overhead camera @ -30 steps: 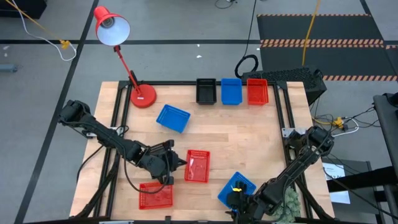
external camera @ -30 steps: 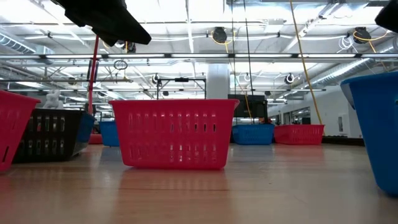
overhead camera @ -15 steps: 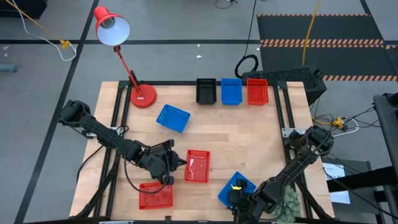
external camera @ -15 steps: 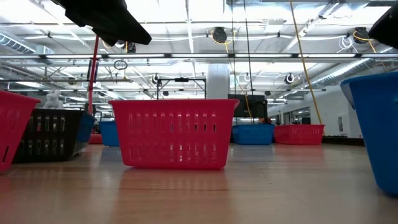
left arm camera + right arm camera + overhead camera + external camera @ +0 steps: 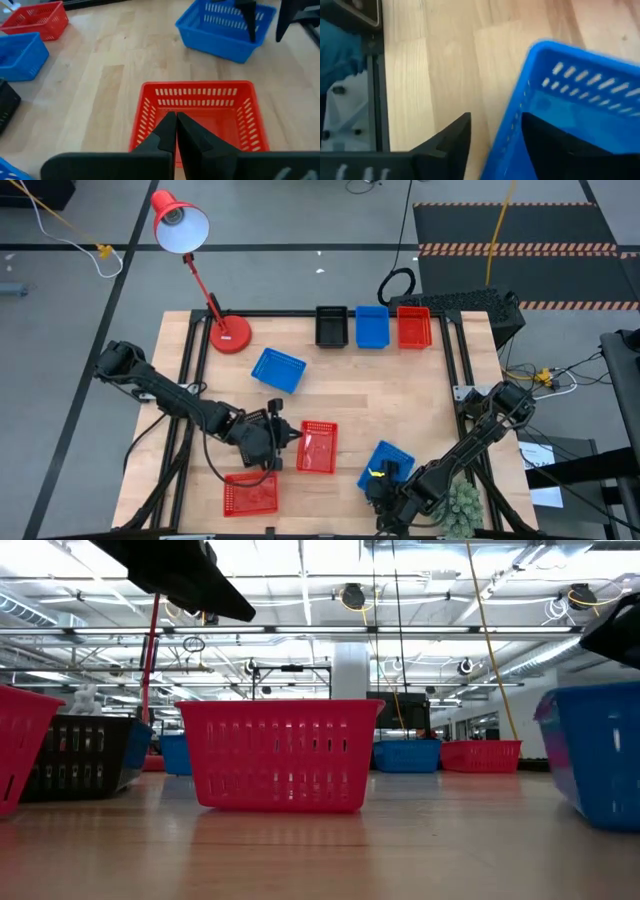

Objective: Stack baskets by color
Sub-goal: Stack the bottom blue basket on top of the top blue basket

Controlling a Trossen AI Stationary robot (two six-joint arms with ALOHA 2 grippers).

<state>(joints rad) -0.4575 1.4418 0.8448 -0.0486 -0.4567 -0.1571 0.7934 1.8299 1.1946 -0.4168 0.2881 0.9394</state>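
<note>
A red basket (image 5: 317,446) stands mid-table, and my left gripper (image 5: 288,436) is shut at its left wall, its fingertips over the inside (image 5: 176,120). A blue basket (image 5: 390,464) stands near the front right on its bottom (image 5: 595,755). My right gripper (image 5: 378,480) is open at its near-left corner, one finger on each side of a wall. Another red basket (image 5: 250,493) lies near the front edge, and another blue basket (image 5: 278,369) lies farther back. A black (image 5: 331,326), a blue (image 5: 371,326) and a red basket (image 5: 413,327) stand in a row at the far edge. My left gripper's shut fingers (image 5: 170,131) reach over the red basket's left wall from the table's left, slanting down; whether they touch it I cannot tell. My right gripper stands astride the blue basket's wall (image 5: 506,127), near a corner. One finger (image 5: 545,145) is inside against the wall. The other (image 5: 454,137) is outside, with a strip of table showing between. The fingers slant down from the near right, and the basket rests on the table.
A red desk lamp's round base (image 5: 230,335) stands at the far left, its head beyond the table. A black basket (image 5: 80,755) shows at the left in the low view. Bare wood lies between the far row and the middle baskets.
My right gripper has sunk a little and gone toward the table's far edge. The blue basket has slid that way with it and turned a little. It stands level now, whereas its rim slanted before.
</note>
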